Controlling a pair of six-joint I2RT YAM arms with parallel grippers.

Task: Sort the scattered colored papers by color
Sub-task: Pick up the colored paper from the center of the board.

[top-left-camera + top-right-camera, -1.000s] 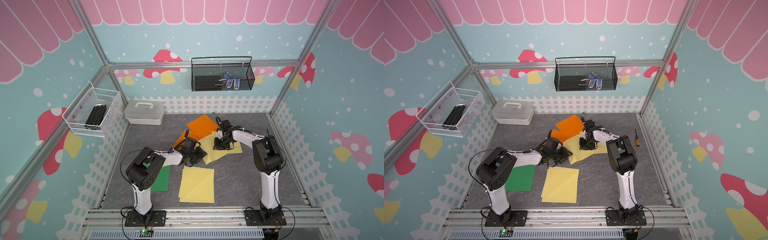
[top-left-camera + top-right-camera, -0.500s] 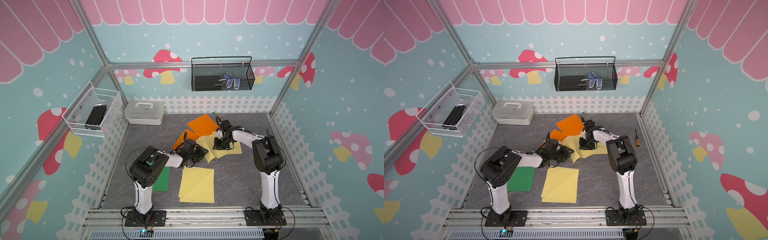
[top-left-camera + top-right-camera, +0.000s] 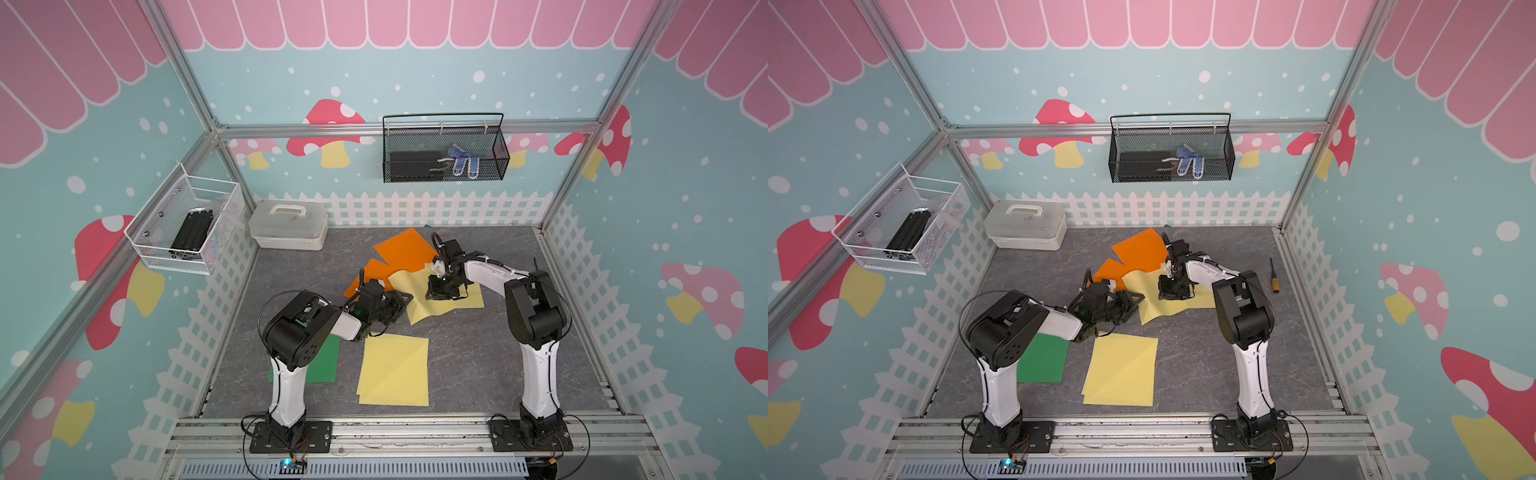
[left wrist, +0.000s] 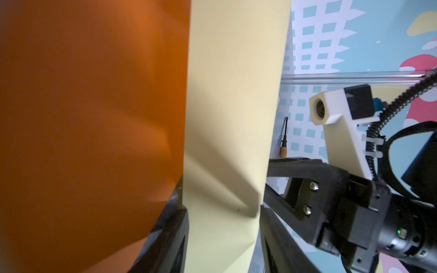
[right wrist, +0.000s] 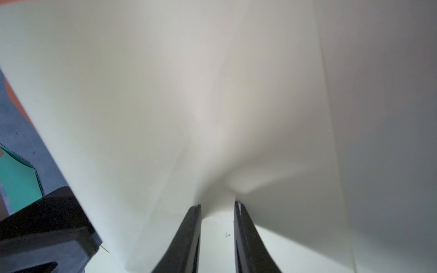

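Pressing on the loose yellow paper [image 3: 415, 286], the right tool [image 3: 436, 296] holds it down on the surface [image 3: 478, 353], overlapping orange papers [image 3: 405, 249]; the left tool [image 3: 401, 299] is spread apart. Next, probably keeping it held in place.

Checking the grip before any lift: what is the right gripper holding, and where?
The right gripper pinches nothing; it holds the pale yellow paper down with parted fingers near its middle.

You see plain bright orange paper sheets [image 3: 405, 249], plain pale yellow paper sheets [image 3: 395, 370] and a plain dark green paper sheet [image 3: 326, 361] on the grey, marble-veined tabletop [image 3: 478, 353].
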